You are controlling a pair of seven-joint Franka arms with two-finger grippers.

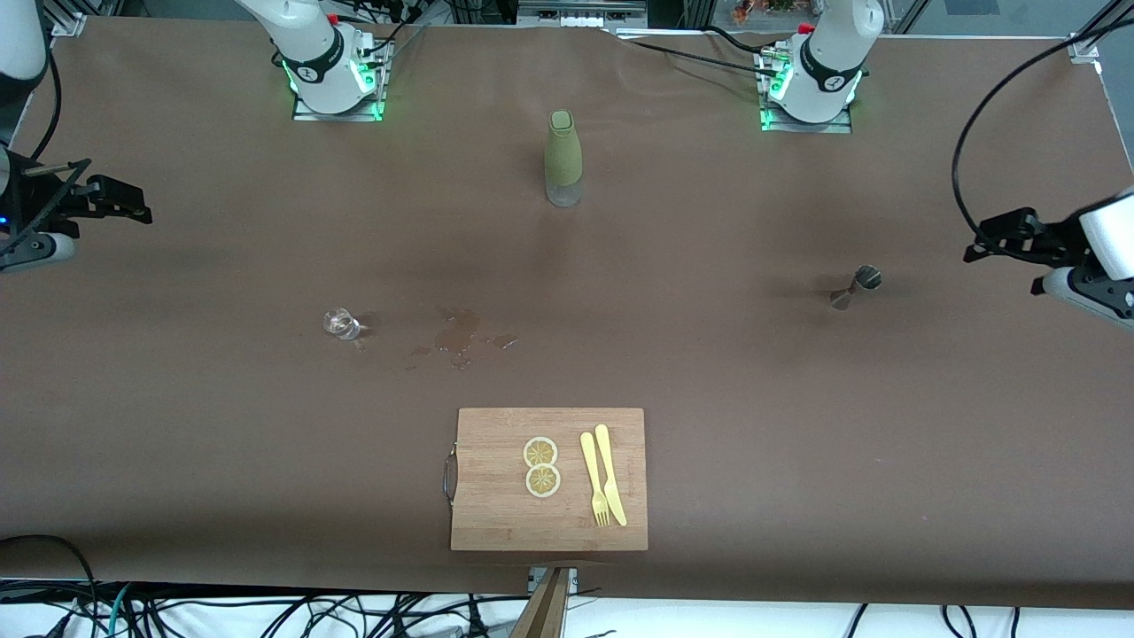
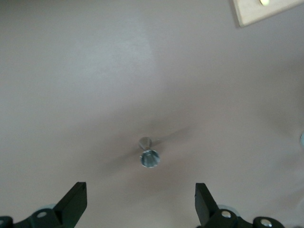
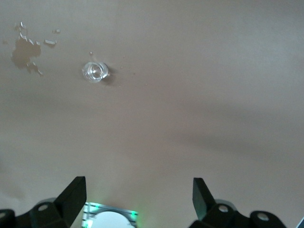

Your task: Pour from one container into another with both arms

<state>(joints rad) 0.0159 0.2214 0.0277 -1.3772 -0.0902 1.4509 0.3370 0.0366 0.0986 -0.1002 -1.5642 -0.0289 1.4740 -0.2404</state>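
The tiny clear glass cup (image 1: pixel 341 323) (image 3: pixel 95 71) stands on the brown table toward the right arm's end. The silver jigger (image 1: pixel 857 286) (image 2: pixel 149 157) stands toward the left arm's end, its round rim showing in the left wrist view. My right gripper (image 1: pixel 133 208) (image 3: pixel 139 192) hangs open over the table's edge at its own end, well apart from the cup, holding nothing. My left gripper (image 1: pixel 979 245) (image 2: pixel 141 197) hangs open and holding nothing over its end of the table, a short way from the jigger.
A small wet spill (image 1: pixel 456 337) (image 3: pixel 26 52) lies beside the cup. An olive-green bottle (image 1: pixel 563 158) stands mid-table near the bases. A wooden cutting board (image 1: pixel 496 496) (image 2: pixel 266 12) near the front camera carries two lemon slices (image 1: pixel 541 465), a yellow fork (image 1: pixel 592 478) and knife (image 1: pixel 611 474).
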